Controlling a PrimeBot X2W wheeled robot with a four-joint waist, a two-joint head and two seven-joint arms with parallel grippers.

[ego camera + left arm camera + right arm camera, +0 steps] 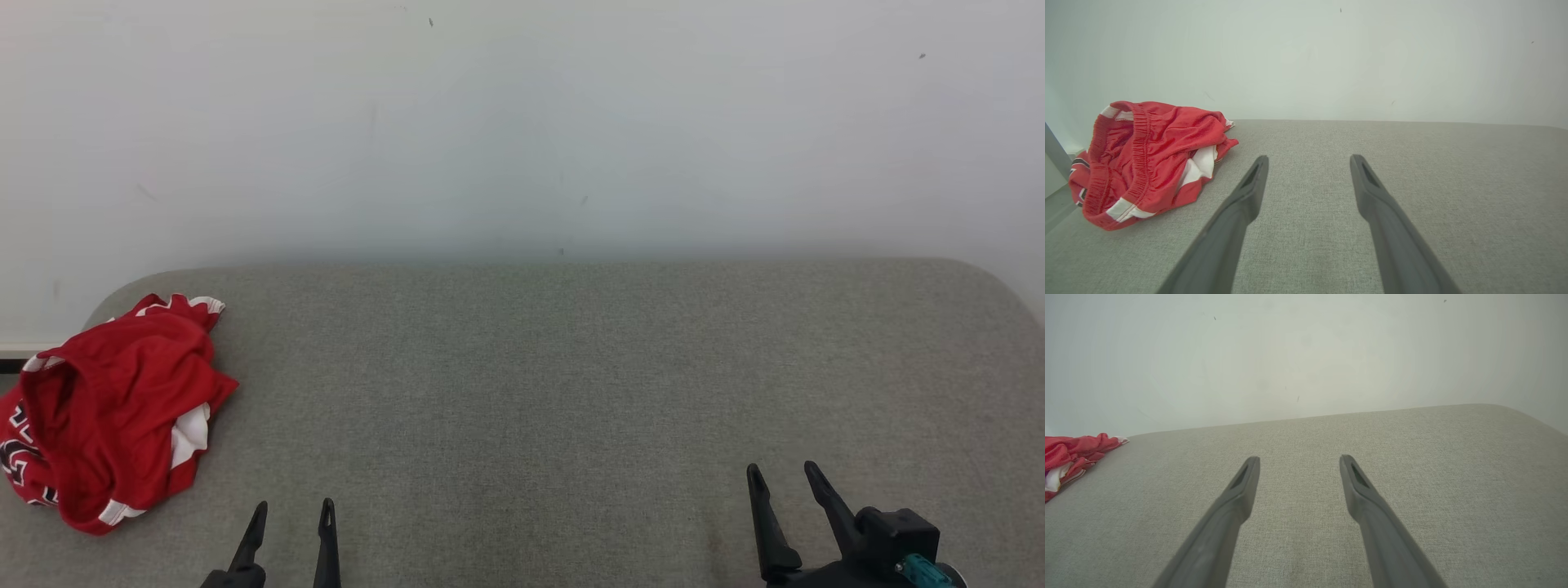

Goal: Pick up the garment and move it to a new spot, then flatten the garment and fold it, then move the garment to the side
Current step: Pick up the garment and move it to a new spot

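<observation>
garment [110,408]: red heap at the far-left edge of the grey table [571,392] | my left gripper [291,520]: spread, empty, nearer, heap up-left of it | my right gripper [784,483]: spread, empty, well apart | long axis: probably near-to-far, too crumpled to say

On the garment [114,400], lettering [16,457] half off-frame, illegible.

Black-and-white lettering [15,449] on the crumpled red garment [114,400] is too folded to read.
</observation>
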